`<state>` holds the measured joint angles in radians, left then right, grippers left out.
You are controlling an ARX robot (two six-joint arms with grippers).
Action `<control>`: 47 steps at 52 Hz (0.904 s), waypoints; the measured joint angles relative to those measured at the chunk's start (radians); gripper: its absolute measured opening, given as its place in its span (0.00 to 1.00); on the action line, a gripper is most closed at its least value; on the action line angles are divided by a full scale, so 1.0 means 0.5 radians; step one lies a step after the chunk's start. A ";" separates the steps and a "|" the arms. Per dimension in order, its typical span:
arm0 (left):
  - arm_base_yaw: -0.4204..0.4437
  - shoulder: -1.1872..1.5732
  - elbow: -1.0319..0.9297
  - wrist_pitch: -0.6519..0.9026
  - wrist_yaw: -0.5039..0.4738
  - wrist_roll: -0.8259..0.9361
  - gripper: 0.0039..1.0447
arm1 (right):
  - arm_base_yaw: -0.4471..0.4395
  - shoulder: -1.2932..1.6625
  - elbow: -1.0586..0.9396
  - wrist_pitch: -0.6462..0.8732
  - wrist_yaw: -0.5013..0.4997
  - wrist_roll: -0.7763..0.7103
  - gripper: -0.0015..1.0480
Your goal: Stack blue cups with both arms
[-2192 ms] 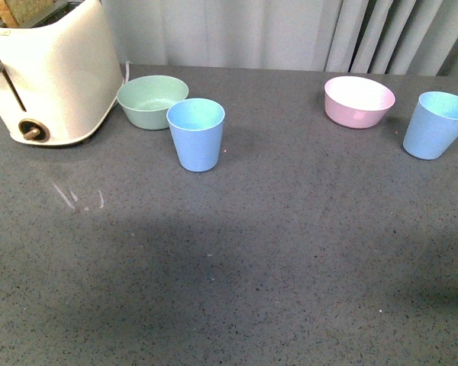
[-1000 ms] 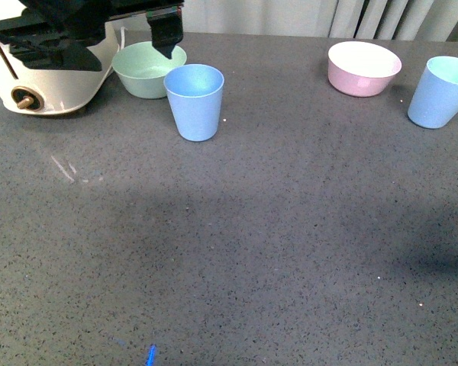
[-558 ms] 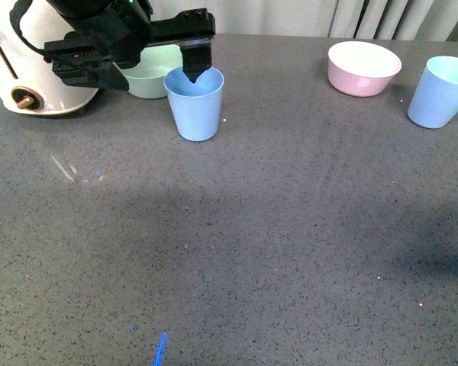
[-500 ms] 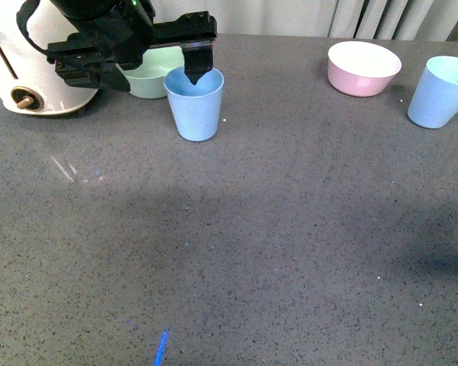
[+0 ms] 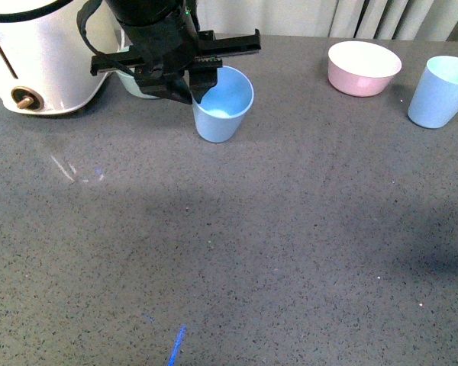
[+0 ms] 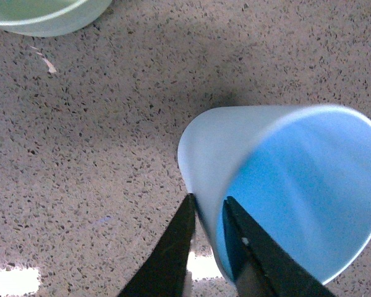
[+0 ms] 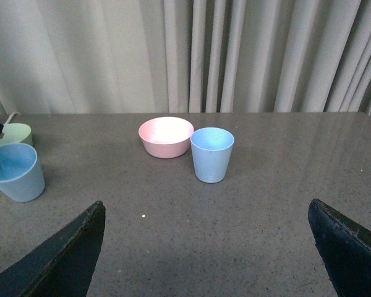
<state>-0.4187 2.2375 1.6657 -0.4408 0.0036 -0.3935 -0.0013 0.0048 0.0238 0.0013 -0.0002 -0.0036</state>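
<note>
My left gripper (image 5: pixel 199 85) is shut on the rim of one blue cup (image 5: pixel 224 105): one finger inside, one outside. The cup is tilted with its mouth leaning right. The left wrist view shows the fingers (image 6: pixel 173 247) pinching the cup wall (image 6: pixel 235 148). The second blue cup (image 5: pixel 441 93) stands upright at the far right, next to the pink bowl (image 5: pixel 364 67). It also shows in the right wrist view (image 7: pixel 211 154). My right gripper (image 7: pixel 207 247) is open and empty, well short of that cup; it does not show in the front view.
A white toaster (image 5: pixel 38 53) stands at the far left. The mint-green bowl (image 5: pixel 137 82) is mostly hidden behind my left arm. A curtain hangs behind the grey table (image 5: pixel 275 244).
My left gripper closed on the cup's rim and dragged it to the right, tilting it. The other cup and the bowls have not moved.
</note>
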 joint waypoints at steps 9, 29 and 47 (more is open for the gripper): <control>-0.076 0.000 0.004 -0.057 0.019 -0.060 0.02 | 0.000 0.000 0.000 0.000 0.001 0.000 0.91; -0.410 0.001 0.007 -0.117 0.017 -0.175 0.02 | 0.000 0.000 0.000 0.000 0.001 0.000 0.91; -0.536 0.053 0.053 -0.141 -0.008 -0.175 0.11 | 0.000 0.000 0.000 0.000 0.001 0.000 0.91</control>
<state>-0.6865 2.2639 1.6924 -0.5114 -0.0002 -0.4809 -0.0013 0.0048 0.0238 0.0013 0.0002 -0.0036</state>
